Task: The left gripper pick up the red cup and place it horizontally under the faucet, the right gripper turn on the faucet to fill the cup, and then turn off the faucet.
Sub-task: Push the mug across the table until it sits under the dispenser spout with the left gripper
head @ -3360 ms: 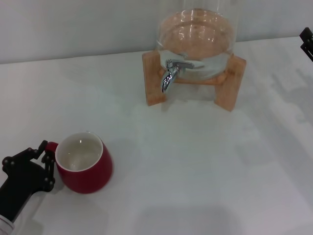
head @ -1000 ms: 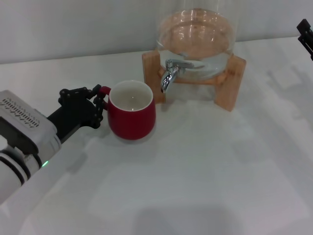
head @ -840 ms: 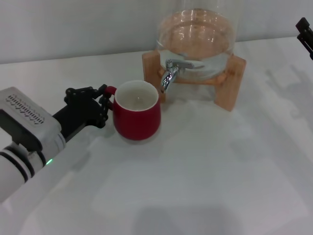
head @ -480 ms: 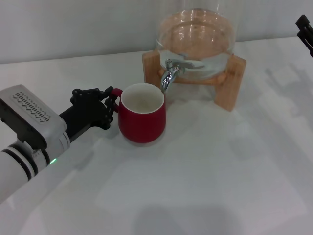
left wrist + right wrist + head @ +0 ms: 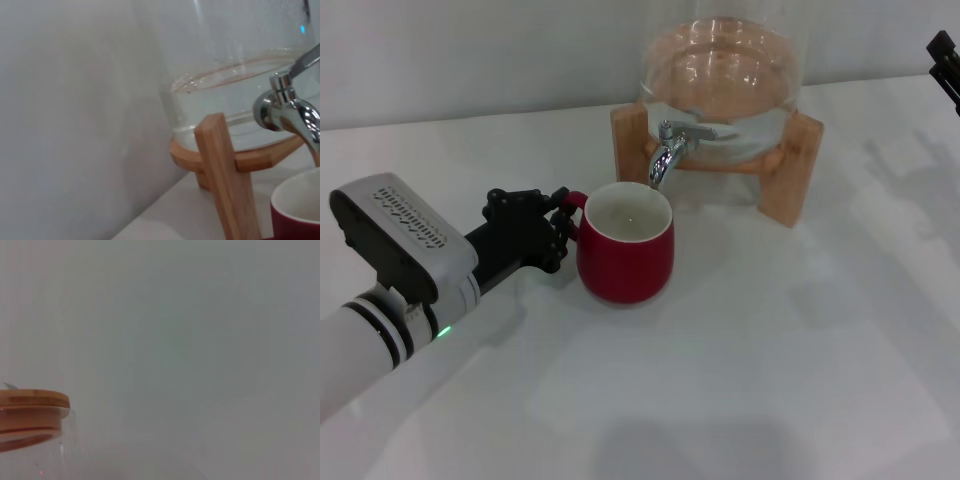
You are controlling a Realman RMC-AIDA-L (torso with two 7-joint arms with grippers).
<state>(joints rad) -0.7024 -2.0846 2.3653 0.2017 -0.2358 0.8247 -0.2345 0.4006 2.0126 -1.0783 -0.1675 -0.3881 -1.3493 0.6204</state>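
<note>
We see the left gripper (image 5: 563,226), jaws clamped on the red cup (image 5: 625,243) handle, cup upright just under the faucet (image 5: 669,150) nr the desk (image 5: 770,340) far edge. Right gripper (image 5: 945,58) sits at far right corner; can't tell its jaws.

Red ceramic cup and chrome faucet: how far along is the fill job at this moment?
Done: the left gripper has the squat red ceramic cup by its handle, upright. In hand: positioning it under the chrome faucet; the spout is over the cup's far rim. Left: the right gripper, parked at the table's far right edge, must open and close the faucet.
</note>
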